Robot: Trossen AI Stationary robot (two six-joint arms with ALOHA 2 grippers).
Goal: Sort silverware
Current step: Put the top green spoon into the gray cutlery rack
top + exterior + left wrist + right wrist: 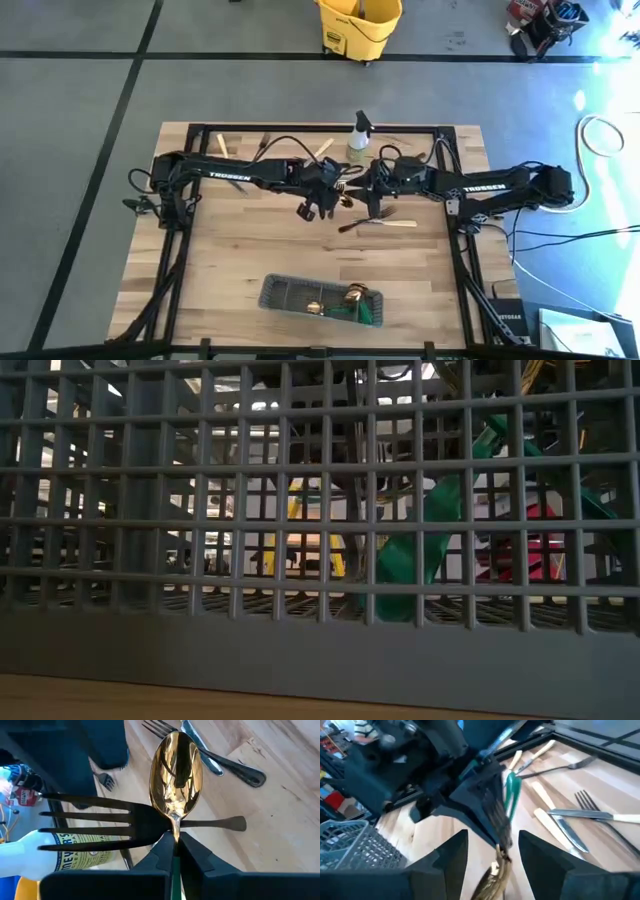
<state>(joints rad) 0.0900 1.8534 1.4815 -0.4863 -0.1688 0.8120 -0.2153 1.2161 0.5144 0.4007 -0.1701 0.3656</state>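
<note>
Here the left gripper [175,851] is pinched tight on the neck of a gold spoon [176,775], its two dark fingers [200,857] pressed against the stem with no gap showing. The spoon's green handle [512,795] runs back between the fingers, and its shiny bowl points straight out ahead of the gripper, so its long axis lies in line with the fingers. In the high view this gripper [318,205] sits over the middle of the desk [240,265], close to the other arm.

The right gripper [492,852] faces it from just beside, fingers spread wide apart and holding nothing; the spoon's bowl [492,875] lies between and just ahead of them.

Under the spoon, a dark fork [100,827] is held up off the desk at the left gripper's tips, crosswise to it. Beyond the bowl rest another fork [160,729] and a knife [220,760], side by side. In the right wrist view a dark-handled fork [600,815] and a knife [555,827] lie near the desk's black frame.

A spray bottle [359,133] stands at the far edge. The grey mesh caddy [322,298] sits at the near edge, well apart from both grippers, with green-handled pieces [420,550] already standing in it.
</note>
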